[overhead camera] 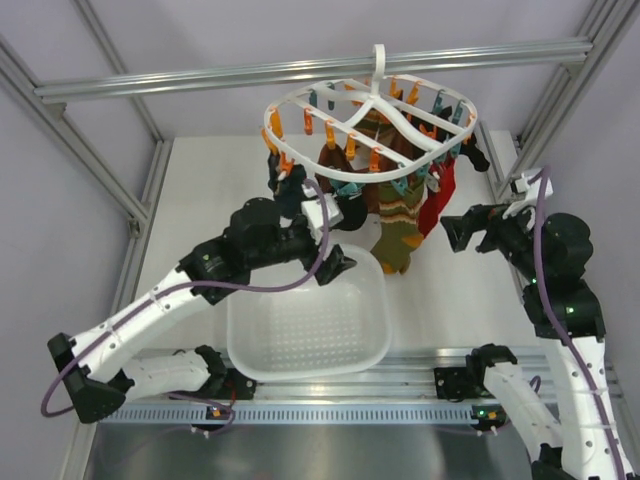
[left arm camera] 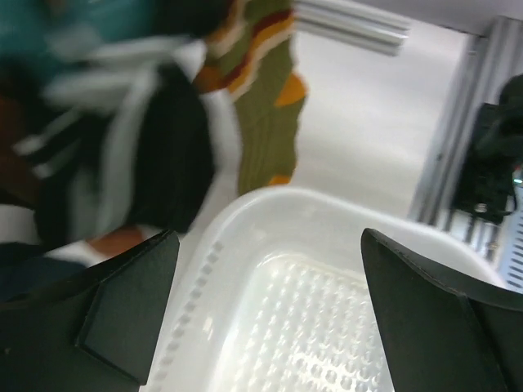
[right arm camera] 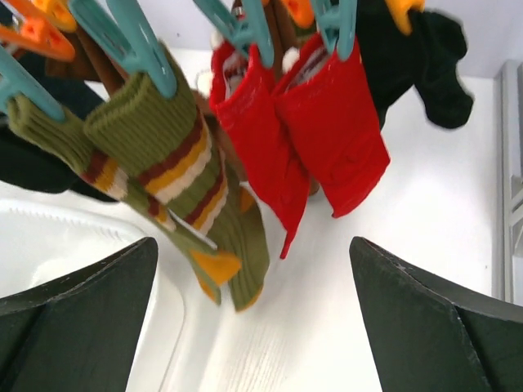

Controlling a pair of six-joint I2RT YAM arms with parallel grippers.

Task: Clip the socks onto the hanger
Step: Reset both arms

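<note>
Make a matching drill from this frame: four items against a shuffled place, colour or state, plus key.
Items
1. red socks
2. striped socks
3. white perforated basket
4. left gripper

Descriptions
A. stands on the table, near the arm bases
B. open, holding nothing, above the basket
C. hanging side by side from teal clips
D. olive with orange toes, hanging beside the red pair

Pairs: 1-C, 2-D, 3-A, 4-B
</note>
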